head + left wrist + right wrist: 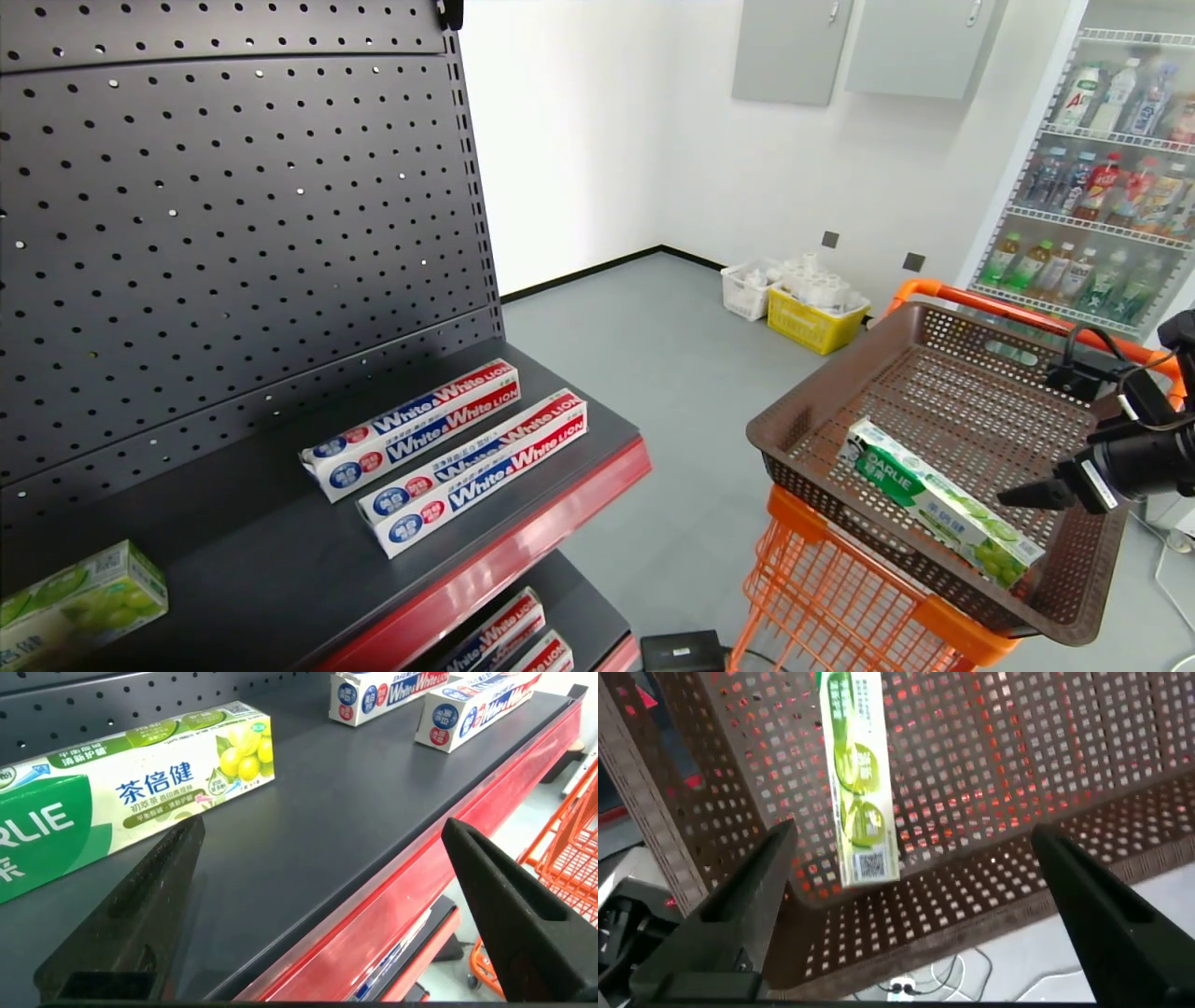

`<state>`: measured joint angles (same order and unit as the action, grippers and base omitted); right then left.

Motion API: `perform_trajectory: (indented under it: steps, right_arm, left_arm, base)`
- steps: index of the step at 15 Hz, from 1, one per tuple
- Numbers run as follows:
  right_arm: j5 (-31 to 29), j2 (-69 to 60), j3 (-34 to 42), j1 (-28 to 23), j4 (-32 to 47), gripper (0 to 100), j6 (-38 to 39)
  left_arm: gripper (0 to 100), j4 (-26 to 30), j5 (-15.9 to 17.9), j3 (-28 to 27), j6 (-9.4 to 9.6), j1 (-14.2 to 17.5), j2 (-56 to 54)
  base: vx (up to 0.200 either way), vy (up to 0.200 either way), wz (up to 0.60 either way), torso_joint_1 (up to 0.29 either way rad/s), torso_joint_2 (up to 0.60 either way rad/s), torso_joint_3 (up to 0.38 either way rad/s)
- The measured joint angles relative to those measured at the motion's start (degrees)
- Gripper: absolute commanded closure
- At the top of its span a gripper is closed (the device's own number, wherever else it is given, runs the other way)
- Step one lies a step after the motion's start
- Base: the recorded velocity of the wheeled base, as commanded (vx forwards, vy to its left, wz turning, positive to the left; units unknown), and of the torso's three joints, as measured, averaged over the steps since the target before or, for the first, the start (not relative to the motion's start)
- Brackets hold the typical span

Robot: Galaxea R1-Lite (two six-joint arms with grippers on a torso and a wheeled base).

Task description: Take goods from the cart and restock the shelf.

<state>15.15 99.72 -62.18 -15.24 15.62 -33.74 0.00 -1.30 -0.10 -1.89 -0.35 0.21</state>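
Observation:
A green toothpaste box (943, 513) lies on the floor of the cart's brown basket (934, 364). My right gripper (1032, 493) hovers just beside its near end, open; in the right wrist view the box shows between its fingers. On the dark shelf (280, 560) lie two white, red and blue toothpaste boxes (415, 427) (478, 469) and another green box (79, 597). My left gripper (318, 915) is open with nothing in it, low over the shelf's front beside that green box (140, 784).
The basket rides on an orange cart frame (840, 597). A lower shelf (523, 625) holds more boxes. Yellow (814, 322) and white bins stand on the floor by the far wall. A drinks cooler (1102, 168) stands behind the cart.

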Motion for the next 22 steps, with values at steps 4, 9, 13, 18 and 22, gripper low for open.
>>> perform_trajectory:
  steps: [4,9,13,18,22]
  right_arm:
    - [0.7,4.6,-4.0,2.4,-0.3,0,0.0]
    - [1.6,9.5,-8.5,4.7,-0.5,0,0.0]
    - [1.2,12.7,-10.3,5.6,-0.5,0,0.1]
    - [0.9,15.7,-10.4,7.1,-2.1,0,0.0]
    - [-0.8,17.6,-10.5,8.4,-2.2,0,0.0]
  left_arm:
    - [0,0.0,0.0,0.0,-0.02,0.0,0.0]
    - [0,0.0,0.0,0.0,-0.02,0.0,0.0]
    - [0,0.0,0.0,0.0,-0.02,0.0,0.0]
    - [0,0.0,0.0,0.0,-0.02,0.0,0.0]
    - [0,0.0,0.0,0.0,-0.02,0.0,0.0]
  base:
    - [0.0,0.0,0.0,0.0,0.0,0.0]
    - [0.0,0.0,0.0,0.0,0.0,0.0]
    - [0.0,0.0,0.0,0.0,0.0,0.0]
    - [0.0,0.0,0.0,0.0,0.0,0.0]
    - [0.0,0.0,0.0,0.0,0.0,0.0]
